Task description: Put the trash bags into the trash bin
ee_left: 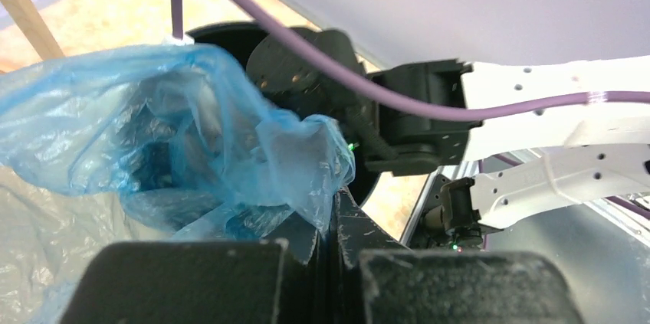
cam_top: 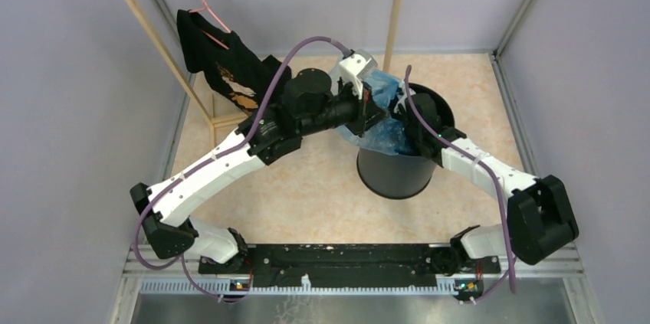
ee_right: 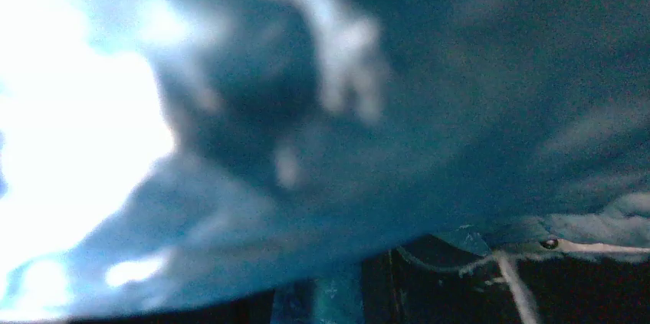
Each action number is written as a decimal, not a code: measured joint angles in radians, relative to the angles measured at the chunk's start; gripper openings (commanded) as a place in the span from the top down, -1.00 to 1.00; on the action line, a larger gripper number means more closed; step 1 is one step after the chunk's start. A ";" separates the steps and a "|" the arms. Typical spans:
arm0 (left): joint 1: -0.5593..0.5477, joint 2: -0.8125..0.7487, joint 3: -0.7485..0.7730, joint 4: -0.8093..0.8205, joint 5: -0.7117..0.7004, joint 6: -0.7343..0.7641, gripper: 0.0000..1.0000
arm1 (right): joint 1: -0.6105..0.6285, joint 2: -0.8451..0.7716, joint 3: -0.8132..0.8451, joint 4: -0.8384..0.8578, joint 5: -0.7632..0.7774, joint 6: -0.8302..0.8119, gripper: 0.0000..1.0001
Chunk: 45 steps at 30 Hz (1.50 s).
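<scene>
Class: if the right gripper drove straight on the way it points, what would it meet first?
The blue trash bag: its plastic fills the wrist view of the right gripper, seemingly very close, though blur hides depth.

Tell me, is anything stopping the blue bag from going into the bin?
No separate thing that I can see. The bag lies across the mouth of the bin, pinched in the left jaws. Only the right arm reaches into that mouth, with bag draped around it.

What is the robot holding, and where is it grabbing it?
The left gripper pinches a crumpled edge of the blue trash bag over the trash bin. The right gripper is buried in plastic; cannot tell.
</scene>
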 measured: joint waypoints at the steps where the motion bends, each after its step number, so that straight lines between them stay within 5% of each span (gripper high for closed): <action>1: 0.000 -0.014 0.000 0.000 -0.004 0.000 1.00 | 0.014 0.022 0.000 0.032 -0.006 0.016 0.21; 6: 0.000 -0.071 -0.003 -0.004 -0.024 0.000 1.00 | 0.072 0.072 0.021 0.080 -0.016 0.030 0.17; 12: 0.001 -0.070 -0.003 -0.006 -0.007 0.000 1.00 | 0.105 0.052 0.144 -0.136 0.085 -0.053 -0.31; 16: 0.001 -0.040 0.002 0.010 0.043 -0.002 1.00 | 0.087 -0.053 0.269 -0.315 0.232 -0.143 -0.53; 25: 0.001 0.018 0.010 0.087 0.198 -0.035 1.00 | -0.006 -0.337 0.441 -0.600 0.525 -0.250 -0.69; 31: -0.016 0.049 0.014 0.145 0.286 -0.063 1.00 | -0.008 -0.362 0.602 -0.681 0.414 -0.230 -0.96; 41: -0.047 0.051 0.001 0.139 0.314 -0.047 0.86 | 0.011 -0.334 0.641 -0.573 0.087 -0.089 -0.94; 45: -0.060 0.050 -0.001 0.119 0.314 -0.033 0.82 | 0.071 -0.272 0.627 -0.562 0.096 -0.085 -0.41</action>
